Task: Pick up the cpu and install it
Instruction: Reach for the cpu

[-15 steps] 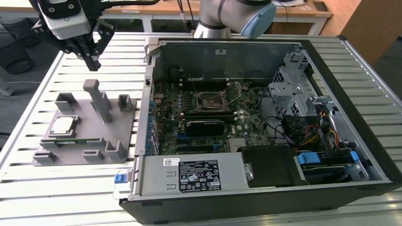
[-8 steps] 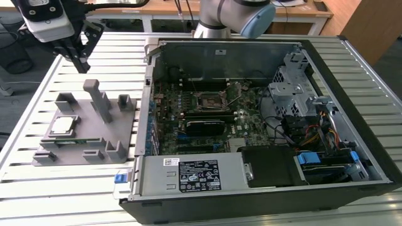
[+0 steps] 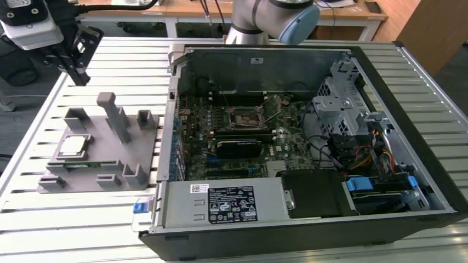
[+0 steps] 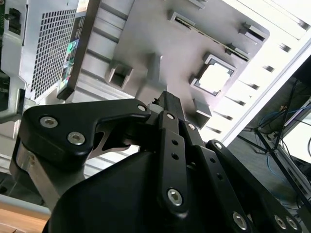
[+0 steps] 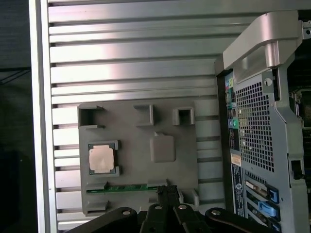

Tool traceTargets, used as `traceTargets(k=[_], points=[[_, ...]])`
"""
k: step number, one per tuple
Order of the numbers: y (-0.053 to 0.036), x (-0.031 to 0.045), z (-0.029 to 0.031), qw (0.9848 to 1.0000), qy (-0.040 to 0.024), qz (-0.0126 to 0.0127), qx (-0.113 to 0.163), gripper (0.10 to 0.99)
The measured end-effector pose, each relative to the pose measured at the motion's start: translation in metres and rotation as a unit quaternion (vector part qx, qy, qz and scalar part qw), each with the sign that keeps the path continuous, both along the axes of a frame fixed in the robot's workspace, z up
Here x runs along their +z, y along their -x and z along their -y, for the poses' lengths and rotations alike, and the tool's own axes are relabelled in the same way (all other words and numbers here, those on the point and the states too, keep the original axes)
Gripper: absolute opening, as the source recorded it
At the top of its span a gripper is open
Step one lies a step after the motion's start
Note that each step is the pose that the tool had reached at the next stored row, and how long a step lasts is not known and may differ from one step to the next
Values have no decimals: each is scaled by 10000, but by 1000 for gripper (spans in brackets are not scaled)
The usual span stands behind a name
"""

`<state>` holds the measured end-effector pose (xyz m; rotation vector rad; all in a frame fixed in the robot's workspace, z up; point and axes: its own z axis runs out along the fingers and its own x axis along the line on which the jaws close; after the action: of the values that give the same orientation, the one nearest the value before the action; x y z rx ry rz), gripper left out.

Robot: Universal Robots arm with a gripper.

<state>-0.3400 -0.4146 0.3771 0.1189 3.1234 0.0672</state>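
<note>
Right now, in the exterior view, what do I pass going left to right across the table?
cpu → grey tall post → black socket frame → silver drive cage

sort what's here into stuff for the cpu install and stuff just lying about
For the job: cpu in the grey holder; gripper; black socket frame.
Lying about: green memory stick; power supply.
</note>
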Motion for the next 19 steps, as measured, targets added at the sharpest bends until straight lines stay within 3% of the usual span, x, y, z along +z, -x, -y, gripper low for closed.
traceTargets(k=[19], points=[[568, -37, 1, 10000, 0, -3, 0, 106]])
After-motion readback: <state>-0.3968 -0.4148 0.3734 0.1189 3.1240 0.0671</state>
